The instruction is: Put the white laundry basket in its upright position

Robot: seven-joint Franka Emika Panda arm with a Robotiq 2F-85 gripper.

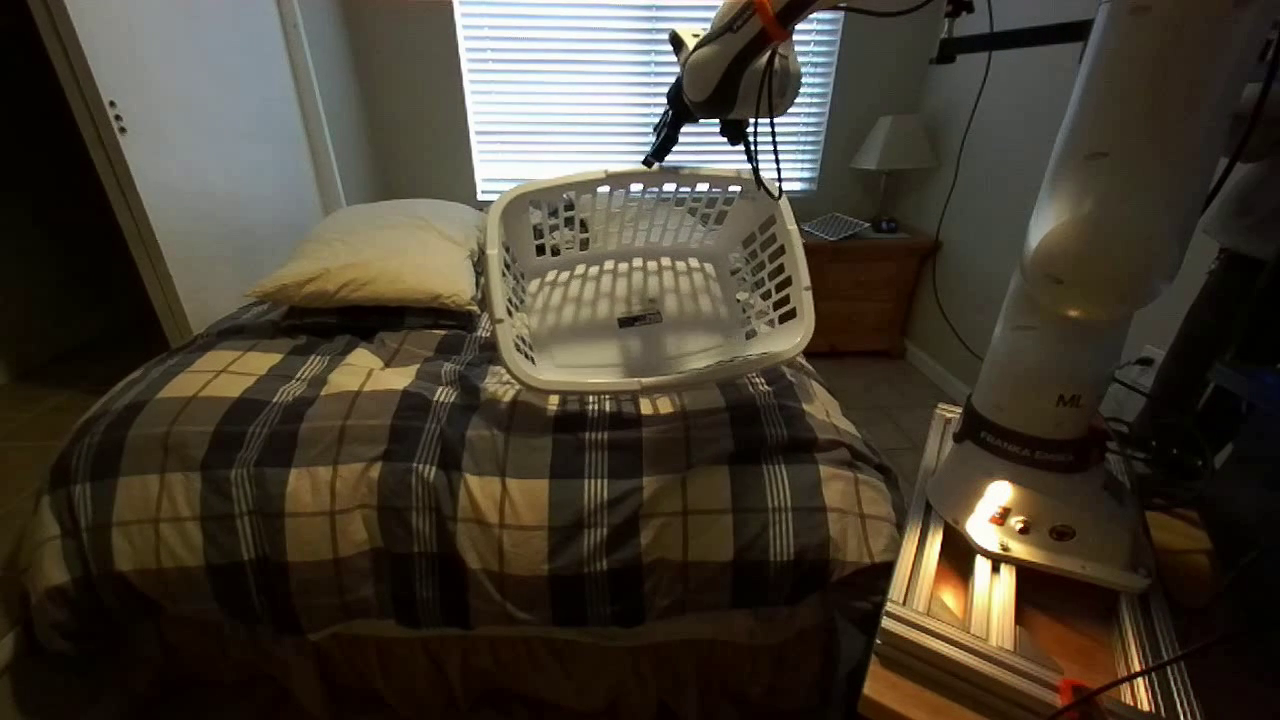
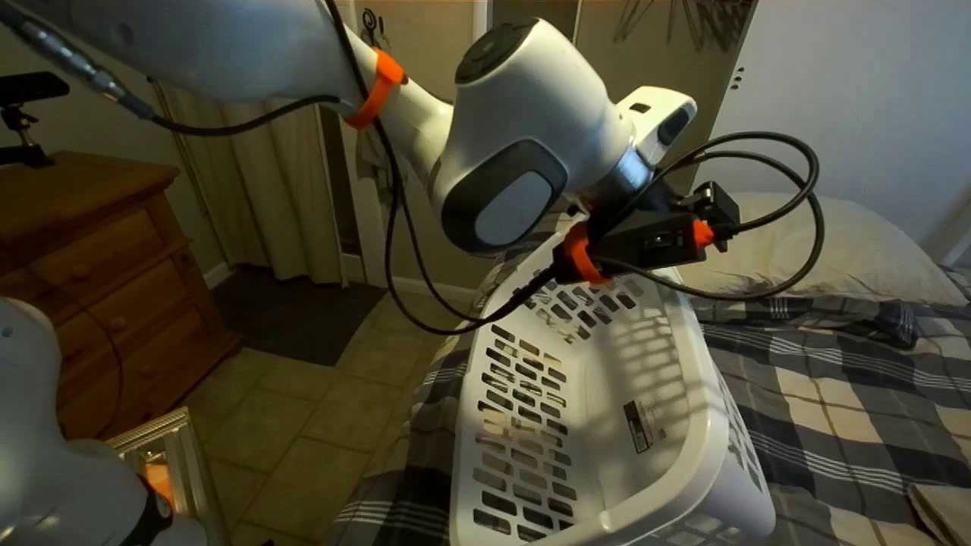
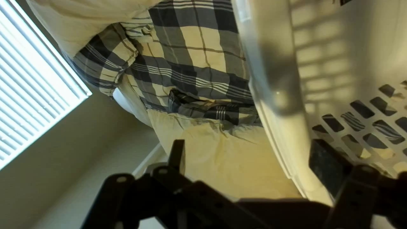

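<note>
The white laundry basket (image 1: 590,384) sits tipped on the bed with its opening toward the camera in an exterior view. Its inside, slotted walls and label also show in an exterior view (image 2: 705,425). The gripper (image 1: 652,158) is at the basket's upper rim, pointing down at it. In the wrist view the gripper (image 3: 249,151) is open, its fingers wide apart. The basket rim (image 3: 287,127) passes between them, close to the right finger, which is on the inner side; I cannot tell if they touch. In an exterior view (image 2: 645,243) the wrist hardware hides the gripper's fingertips.
A plaid bed (image 1: 400,480) lies under the basket. A cream pillow (image 1: 370,250) is beside it at the left. A wooden nightstand (image 1: 860,290) with a lamp (image 1: 895,145) stands behind. A window with blinds (image 1: 570,90) is behind. Black cables (image 2: 804,174) loop from the wrist.
</note>
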